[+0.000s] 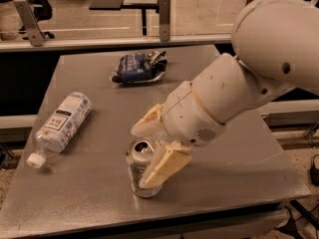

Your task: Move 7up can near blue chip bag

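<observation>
Your gripper (pixel 141 156) is closing around upright can (pixel 137 173) near table (pixel 239 173) front edge. Bag (pixel 138 67) lies at far side, well apart. Bottle (pixel 60 128) on side, left, off line between them.

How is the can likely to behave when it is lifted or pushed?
The can stands upright and is already opened, so it is probably light and may tip if pushed near its top. Its smooth metal side looks slippery and could dent under a hard squeeze. The gripper is at the can, close to the table's front edge.
</observation>
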Controlling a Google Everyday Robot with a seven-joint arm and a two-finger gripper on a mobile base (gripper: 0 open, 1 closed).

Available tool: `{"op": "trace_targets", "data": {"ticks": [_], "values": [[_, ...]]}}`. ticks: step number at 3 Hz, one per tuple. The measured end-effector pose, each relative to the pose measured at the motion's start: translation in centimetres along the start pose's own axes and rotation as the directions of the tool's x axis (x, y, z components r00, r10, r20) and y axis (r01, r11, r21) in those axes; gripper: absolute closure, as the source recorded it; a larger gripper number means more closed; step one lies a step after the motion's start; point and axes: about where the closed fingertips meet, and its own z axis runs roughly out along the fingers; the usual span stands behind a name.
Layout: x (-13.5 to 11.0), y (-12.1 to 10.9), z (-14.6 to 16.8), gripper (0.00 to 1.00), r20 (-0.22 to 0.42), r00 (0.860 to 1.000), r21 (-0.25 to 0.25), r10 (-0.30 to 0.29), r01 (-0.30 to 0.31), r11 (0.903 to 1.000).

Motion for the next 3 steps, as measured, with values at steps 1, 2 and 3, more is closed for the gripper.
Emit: {"op": "trace_targets", "data": {"ticks": [1, 2, 3], "values": [[-0.2, -0.5, -0.9, 0.64, 0.015, 1.0, 0.007, 0.007, -0.007, 1.0], [-0.7, -2.3, -2.1, 0.87, 0.021, 1.0, 0.032, 0.016, -0.016, 0.9993], [-0.9, -6.8, -3.0, 1.0, 0.02, 0.999, 0.092, 0.05, -0.052, 0.9944]]}}
